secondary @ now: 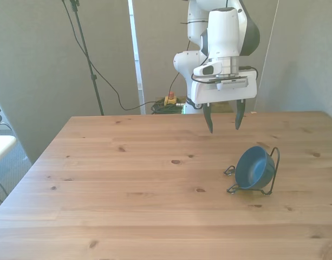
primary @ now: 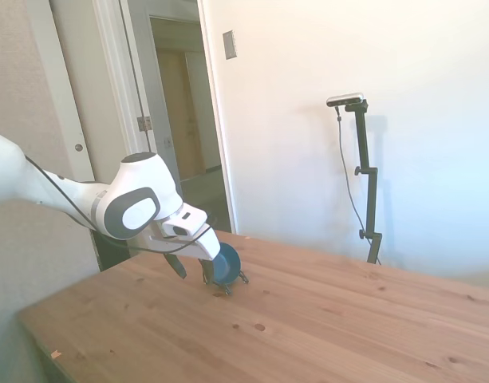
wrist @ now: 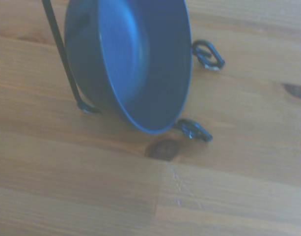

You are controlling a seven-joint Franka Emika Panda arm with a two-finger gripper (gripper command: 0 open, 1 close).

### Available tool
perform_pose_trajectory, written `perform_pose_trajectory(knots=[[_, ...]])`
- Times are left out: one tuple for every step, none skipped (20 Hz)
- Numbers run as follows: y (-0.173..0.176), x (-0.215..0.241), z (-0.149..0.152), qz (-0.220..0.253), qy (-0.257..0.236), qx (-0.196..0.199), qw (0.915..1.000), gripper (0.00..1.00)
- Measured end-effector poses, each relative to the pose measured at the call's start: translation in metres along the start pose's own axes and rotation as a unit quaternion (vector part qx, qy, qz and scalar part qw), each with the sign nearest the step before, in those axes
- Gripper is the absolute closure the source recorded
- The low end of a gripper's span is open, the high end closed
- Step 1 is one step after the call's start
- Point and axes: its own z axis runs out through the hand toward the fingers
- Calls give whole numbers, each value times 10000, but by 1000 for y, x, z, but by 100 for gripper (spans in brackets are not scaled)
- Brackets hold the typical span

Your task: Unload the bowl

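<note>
The dark-blue bowl leans on its edge in a thin black wire rack on the wooden table, toward the front view's right. It fills the wrist view as a tilted bowl with the wire rack beside it. My gripper hangs open above the table, behind the bowl and a little toward the front view's left, holding nothing. In the side view the gripper partly covers the bowl.
A dark knot marks the table plank right by the rack's foot. An open doorway lies behind the table's far end in the side view. Cables lie on the floor behind the table.
</note>
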Motion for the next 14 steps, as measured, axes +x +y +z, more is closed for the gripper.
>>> perform_pose_trajectory(knots=[[-7,4,1,-113,2,30,9999,0],[-15,8,2,-222,5,58,9997,0],[-22,11,4,-310,2,81,9995,0],[-29,15,7,-393,-9,108,9992,0],[-35,18,10,-467,-22,135,9988,0],[-41,21,12,-547,-32,161,9984,0],[-47,22,15,-643,-38,190,9977,0],[-53,22,18,-734,-42,214,9971,0],[-58,23,21,-817,-47,228,9964,0],[-62,23,26,-901,-56,239,9956,0],[-65,23,32,-971,-65,245,9950,0],[-68,23,39,-1039,-69,251,9942,0],[-71,23,46,-1111,-72,257,9935,0],[-72,22,53,-1178,-77,260,9927,0]])
